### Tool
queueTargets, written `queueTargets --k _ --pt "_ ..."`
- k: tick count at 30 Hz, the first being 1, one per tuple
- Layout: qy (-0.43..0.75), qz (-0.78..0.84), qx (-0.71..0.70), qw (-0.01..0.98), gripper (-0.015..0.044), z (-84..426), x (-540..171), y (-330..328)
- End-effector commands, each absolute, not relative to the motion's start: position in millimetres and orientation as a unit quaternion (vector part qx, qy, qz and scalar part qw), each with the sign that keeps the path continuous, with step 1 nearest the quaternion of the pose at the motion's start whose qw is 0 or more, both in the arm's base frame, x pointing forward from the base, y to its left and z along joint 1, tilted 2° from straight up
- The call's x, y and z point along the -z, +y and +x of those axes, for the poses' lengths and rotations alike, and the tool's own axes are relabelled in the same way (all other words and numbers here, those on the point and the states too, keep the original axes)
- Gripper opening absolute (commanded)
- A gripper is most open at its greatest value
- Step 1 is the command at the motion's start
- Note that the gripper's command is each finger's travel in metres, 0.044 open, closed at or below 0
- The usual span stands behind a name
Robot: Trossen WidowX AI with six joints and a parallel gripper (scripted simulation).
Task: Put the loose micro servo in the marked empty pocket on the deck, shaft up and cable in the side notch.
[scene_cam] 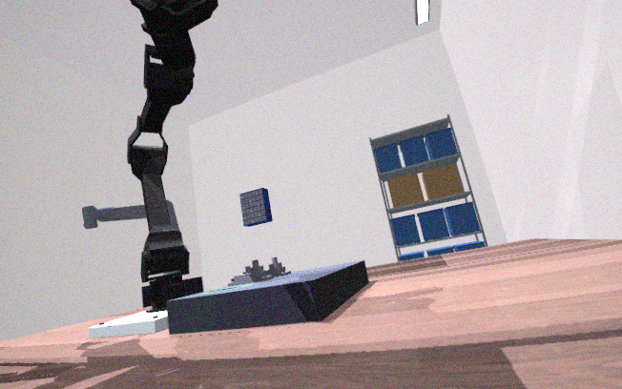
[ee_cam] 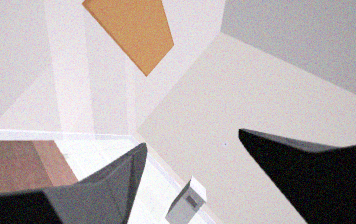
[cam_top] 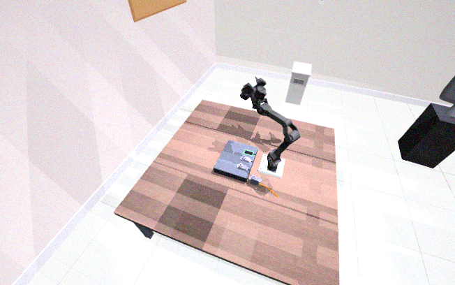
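Top view: two seated servos (cam_top: pixel 243 163) on deck (cam_top: pixel 228 161) beside marked pocket (cam_top: pixel 248 152)

I stood in what looked like a bare workshop or storeroom. My base (cam_top: pixel 271 167) was bolted to a white plate on a low wooden tabletop (cam_top: pixel 244 223) that sat on a pale tiled floor (cam_top: pixel 391 209) with plain light walls around it. Against one wall stood a metal shelving rack (scene_cam: pixel 426 188) stacked with blue and tan bins. A small blue gridded panel (scene_cam: pixel 256 207) hung on that wall, an orange board (cam_top: pixel 155 8) on another, and a white pedestal unit (cam_top: pixel 299 83) stood near the skirting.
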State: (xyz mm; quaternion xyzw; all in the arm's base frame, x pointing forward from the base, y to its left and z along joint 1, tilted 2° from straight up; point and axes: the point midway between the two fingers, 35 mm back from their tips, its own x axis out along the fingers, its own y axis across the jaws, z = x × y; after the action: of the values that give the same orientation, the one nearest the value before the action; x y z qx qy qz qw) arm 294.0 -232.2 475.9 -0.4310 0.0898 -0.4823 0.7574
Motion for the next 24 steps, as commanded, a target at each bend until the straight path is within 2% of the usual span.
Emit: queueTargets --k 1,14,24 --pt "0.088 -0.402 0.422 0.808 0.0440 321.5 -451.3 -206.1" --pt "0.106 -0.300 0.257 0.913 0.0440 371.8 -385.8 -119.5" --pt "0.157 -0.209 0.124 0.957 0.0440 384.7 -328.5 -36.4"
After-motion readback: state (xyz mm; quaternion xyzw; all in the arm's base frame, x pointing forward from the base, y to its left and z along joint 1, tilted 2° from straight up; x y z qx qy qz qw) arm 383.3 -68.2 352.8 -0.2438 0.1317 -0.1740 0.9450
